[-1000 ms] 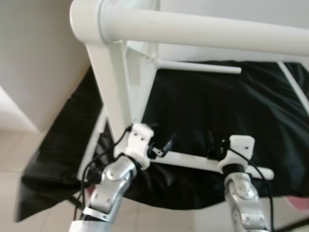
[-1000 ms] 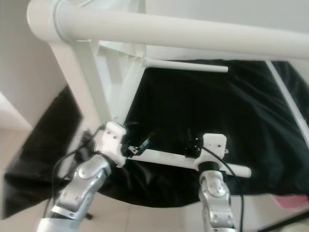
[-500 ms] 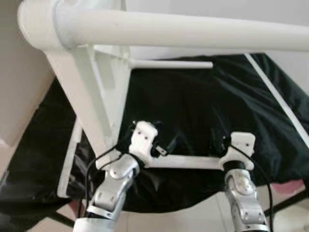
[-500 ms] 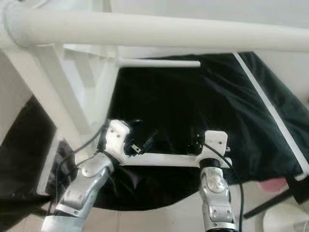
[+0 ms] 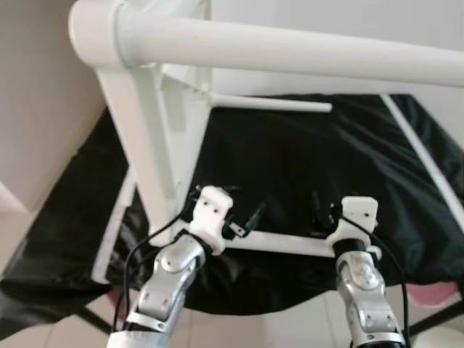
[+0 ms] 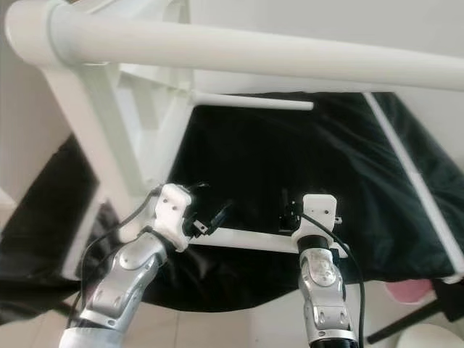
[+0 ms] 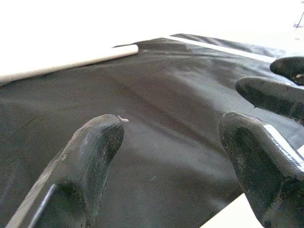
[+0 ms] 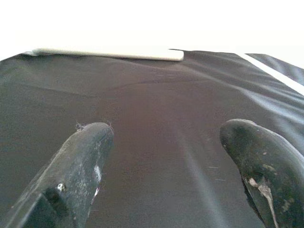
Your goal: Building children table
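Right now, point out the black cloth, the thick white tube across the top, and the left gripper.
black cloth point(image 5: 290, 167), left eye view, middle of its surface
thick white tube point(image 5: 290, 49), left eye view, mid-length
left gripper point(image 7: 171, 142), left wrist view, midway between fingertips

A home room: tiled floor point(image 5: 239, 330), plain wall point(image 5: 43, 109), black sheet point(image 5: 304, 167).

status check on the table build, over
Both claws, left and right, open over the black sheet. White table frame upended. White rail beneath wrists, ungripped.

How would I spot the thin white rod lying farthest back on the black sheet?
Find the black sheet spread below the thick white tube. At its far edge a slim white rod juts from the white frame, its free end bare, unlike the near bar by both grippers.
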You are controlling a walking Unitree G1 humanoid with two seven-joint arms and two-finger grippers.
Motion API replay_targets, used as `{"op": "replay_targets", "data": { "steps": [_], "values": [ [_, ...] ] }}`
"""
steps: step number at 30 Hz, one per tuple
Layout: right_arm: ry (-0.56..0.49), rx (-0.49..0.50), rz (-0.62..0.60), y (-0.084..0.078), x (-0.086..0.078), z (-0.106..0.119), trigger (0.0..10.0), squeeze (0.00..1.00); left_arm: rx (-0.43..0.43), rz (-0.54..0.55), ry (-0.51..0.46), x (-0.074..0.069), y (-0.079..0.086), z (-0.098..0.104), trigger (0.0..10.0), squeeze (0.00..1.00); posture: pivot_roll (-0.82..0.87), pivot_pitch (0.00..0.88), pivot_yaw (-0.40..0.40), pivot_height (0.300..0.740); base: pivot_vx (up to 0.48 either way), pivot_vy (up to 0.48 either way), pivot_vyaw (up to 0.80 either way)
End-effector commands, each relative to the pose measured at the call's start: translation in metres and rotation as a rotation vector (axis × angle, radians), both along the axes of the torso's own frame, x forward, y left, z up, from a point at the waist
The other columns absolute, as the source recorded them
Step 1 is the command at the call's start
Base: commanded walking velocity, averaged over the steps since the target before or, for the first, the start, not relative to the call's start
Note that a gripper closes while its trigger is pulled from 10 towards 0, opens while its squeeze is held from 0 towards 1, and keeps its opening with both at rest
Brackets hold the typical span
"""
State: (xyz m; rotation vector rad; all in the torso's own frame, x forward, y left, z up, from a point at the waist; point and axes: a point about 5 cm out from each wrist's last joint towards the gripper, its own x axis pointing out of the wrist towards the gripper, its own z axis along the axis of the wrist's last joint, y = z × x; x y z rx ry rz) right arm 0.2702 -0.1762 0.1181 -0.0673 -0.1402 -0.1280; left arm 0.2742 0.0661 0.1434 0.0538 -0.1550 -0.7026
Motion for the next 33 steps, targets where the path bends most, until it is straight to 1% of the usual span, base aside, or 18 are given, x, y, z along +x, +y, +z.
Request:
{"op": "replay_targets", "data": {
  "steps": [1,8,10,11,12,13,14,16,18,20,21,23,29,33],
  "values": [
    [0.007,0.002,0.02,0.003,0.0,-0.003,10.0,0.0,0.018,0.05,0.012,0.001,0.006,-0.006,10.0,0.0,0.02,0.0,0.026,0.74,0.0,-0.319,0.0],
    [0.007,0.002,0.02,0.003,0.0,-0.003,10.0,0.0,0.018,0.05,0.012,0.001,0.006,-0.006,10.0,0.0,0.02,0.0,0.026,0.74,0.0,-0.319,0.0],
    [0.008,-0.001,0.024,0.004,0.0,-0.003,10.0,0.0,0.019,0.053,0.013,0.001,0.007,-0.006,10.0,0.0,0.02,0.0,0.026,0.74,0.0,0.0,0.0],
    [0.012,-0.004,0.037,0.005,0.0,-0.004,10.0,0.0,0.001,0.101,0.024,0.004,0.012,-0.006,10.0,0.0,0.02,0.0,0.009,0.74,0.0,0.0,0.0],
    [0.012,-0.004,0.037,0.005,0.0,-0.004,10.0,0.0,0.001,0.101,0.024,0.004,0.012,-0.006,10.0,0.0,0.02,0.0,0.009,0.74,0.0,0.0,0.0],
    [0.015,-0.007,0.047,0.006,0.001,-0.004,10.0,0.0,-0.01,0.135,0.033,0.006,0.016,-0.007,10.0,0.0,0.02,0.0,0.007,0.74,0.0,0.0,0.0],
    [0.015,-0.007,0.047,0.006,0.001,-0.004,10.0,0.0,-0.01,0.135,0.033,0.006,0.016,-0.007,10.0,0.0,0.02,0.0,0.007,0.74,0.0,0.0,0.0],
    [0.02,-0.013,0.059,0.006,0.001,-0.005,10.0,0.0,-0.01,0.185,0.061,0.008,0.024,-0.01,10.0,0.0,0.03,0.0,-0.001,0.74,0.0,0.0,0.0],
    [0.02,-0.013,0.059,0.006,0.001,-0.005,10.0,0.0,-0.01,0.185,0.061,0.008,0.024,-0.01,10.0,0.0,0.03,0.0,-0.001,0.74,0.0,0.0,0.0],
    [0.021,-0.016,0.059,0.006,0.002,-0.005,10.0,0.0,0.002,0.216,0.099,0.007,0.03,-0.016,10.0,0.0,0.03,0.0,-0.001,0.74,0.0,0.0,0.0],
    [0.021,-0.016,0.059,0.006,0.002,-0.005,10.0,0.0,0.002,0.216,0.099,0.007,0.03,-0.016,10.0,0.0,0.03,0.0,-0.001,0.74,0.0,0.0,0.0],
    [0.026,-0.015,0.056,0.006,0.001,-0.006,10.0,0.0,-0.008,0.239,0.118,0.007,0.035,-0.018,10.0,0.0,0.03,0.0,0.001,0.74,0.0,0.0,0.0],
    [0.038,-0.011,0.049,0.007,-0.002,-0.01,10.0,0.0,-0.027,0.279,0.121,0.011,0.044,-0.017,10.0,0.0,0.02,0.0,0.005,0.74,0.0,0.0,0.0],
    [0.066,-0.033,0.013,0.003,-0.003,-0.012,10.0,0.0,-0.05,0.326,0.143,0.011,0.053,-0.018,10.0,0.0,0.02,0.0,0.009,0.74,0.0,0.0,0.0]
  ]
}}
